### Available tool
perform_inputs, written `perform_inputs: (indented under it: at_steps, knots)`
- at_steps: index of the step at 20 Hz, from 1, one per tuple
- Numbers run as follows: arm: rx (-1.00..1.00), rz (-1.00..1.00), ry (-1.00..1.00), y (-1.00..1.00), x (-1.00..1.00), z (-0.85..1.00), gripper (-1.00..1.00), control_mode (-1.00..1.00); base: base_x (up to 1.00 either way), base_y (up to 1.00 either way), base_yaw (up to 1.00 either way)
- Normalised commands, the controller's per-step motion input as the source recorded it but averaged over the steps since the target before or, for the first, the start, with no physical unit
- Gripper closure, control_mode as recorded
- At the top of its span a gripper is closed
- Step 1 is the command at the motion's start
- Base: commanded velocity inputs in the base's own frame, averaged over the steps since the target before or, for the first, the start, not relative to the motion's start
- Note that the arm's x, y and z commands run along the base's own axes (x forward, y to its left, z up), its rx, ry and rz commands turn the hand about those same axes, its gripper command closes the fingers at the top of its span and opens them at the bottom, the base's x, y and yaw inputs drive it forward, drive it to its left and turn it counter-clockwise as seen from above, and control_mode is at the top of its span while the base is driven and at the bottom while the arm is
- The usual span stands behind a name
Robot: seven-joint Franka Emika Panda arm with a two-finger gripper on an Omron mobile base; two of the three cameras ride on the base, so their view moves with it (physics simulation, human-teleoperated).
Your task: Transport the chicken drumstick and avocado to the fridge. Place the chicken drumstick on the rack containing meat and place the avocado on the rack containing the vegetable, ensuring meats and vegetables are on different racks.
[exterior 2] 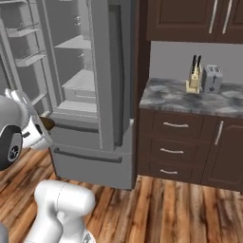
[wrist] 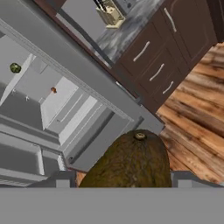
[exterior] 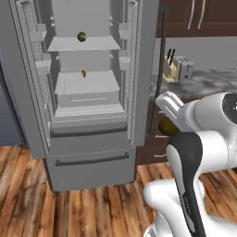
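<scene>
The fridge (exterior: 28,92) stands open, both doors swung wide. On its higher shelf (exterior: 83,44) rests the dark green vegetable (exterior: 82,36). One shelf lower lies the small orange-brown chicken drumstick (exterior: 84,73). My gripper (exterior: 167,127) hangs to the right of the fridge, in front of its right door, shut on the olive-brown avocado (exterior: 166,125). The hand view has the avocado (wrist: 131,162) large between the fingertips (wrist: 61,179), with the vegetable (wrist: 15,68) and the drumstick (wrist: 53,90) far off inside the fridge. The avocado (exterior 2: 47,123) pokes out beside my arm in the right base view.
The right fridge door (exterior 2: 111,71) juts out between the arm and the dark drawer cabinets (exterior 2: 190,147). A knife block (exterior 2: 193,78) and a toaster (exterior 2: 212,78) stand on the grey stone counter (exterior 2: 180,97). Wooden floor (exterior: 69,208) lies before the fridge's bottom drawers (exterior: 88,159).
</scene>
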Motion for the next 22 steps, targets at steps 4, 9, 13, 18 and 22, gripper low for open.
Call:
perform_inputs:
  at_steps: [4, 9, 13, 18, 22]
  knots:
    - [0.00, 0.00, 0.00, 0.00, 0.00, 0.00, 1.00, 1.00, 1.00, 0.94, -0.07]
    - [0.00, 0.00, 0.00, 0.00, 0.00, 0.00, 1.00, 1.00, 1.00, 0.53, -0.03]
    - [0.00, 0.00, 0.00, 0.00, 0.00, 0.00, 1.00, 1.00, 1.00, 0.04, 0.00]
    - [0.00, 0.00, 0.00, 0.00, 0.00, 0.00, 1.00, 1.00, 1.00, 0.44, 0.00]
    - [0.00, 0.00, 0.00, 0.00, 0.00, 0.00, 1.00, 1.00, 1.00, 0.81, 0.00]
